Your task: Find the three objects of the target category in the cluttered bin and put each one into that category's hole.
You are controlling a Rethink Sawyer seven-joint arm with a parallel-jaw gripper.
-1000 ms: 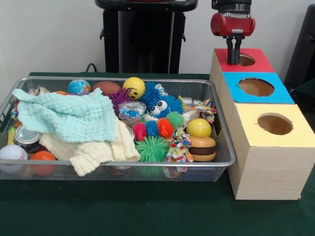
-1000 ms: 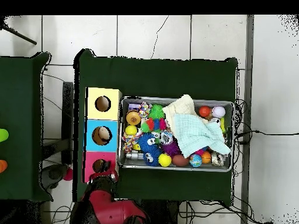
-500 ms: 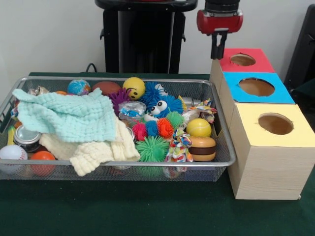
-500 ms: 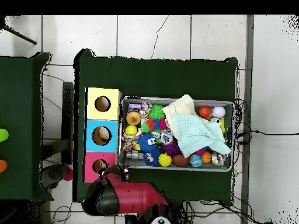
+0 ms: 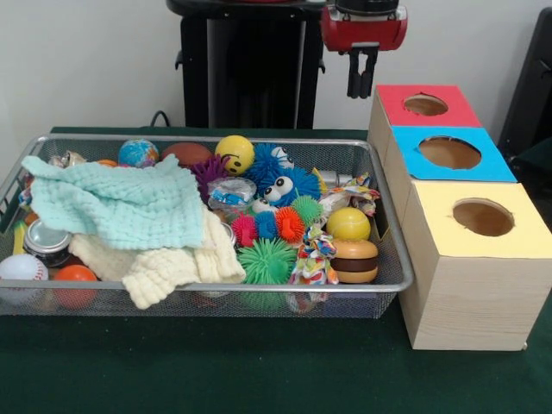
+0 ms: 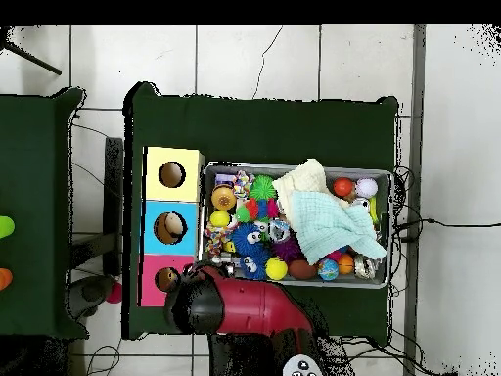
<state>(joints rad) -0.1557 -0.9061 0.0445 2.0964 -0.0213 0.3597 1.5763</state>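
The silver wire-mesh bin (image 5: 216, 138) is packed with toys and cloths; it also shows in the overhead view (image 6: 294, 165). No soft animal toy shows in it. The red-topped box's round hole (image 5: 425, 104) is at the back right, and in the overhead view (image 6: 166, 279) it lies at the lower left. My gripper (image 5: 362, 90) hangs high in the air, left of the red box and behind the bin's back right corner. Its fingers are closed with nothing between them. In the overhead view the red arm (image 6: 245, 308) covers the gripper.
A mint cloth (image 5: 121, 203) lies over a cream cloth (image 5: 164, 263) on the bin's left half. The blue googly-eyed toy (image 5: 280, 185), spiky balls and smooth balls fill the right half. The blue-topped (image 5: 448, 153) and yellow-topped (image 5: 481, 217) boxes stand in front of the red one.
My gripper has moved from just above the red box's hole up and to the left, off the box and toward the bin. Nothing in the bin has moved.
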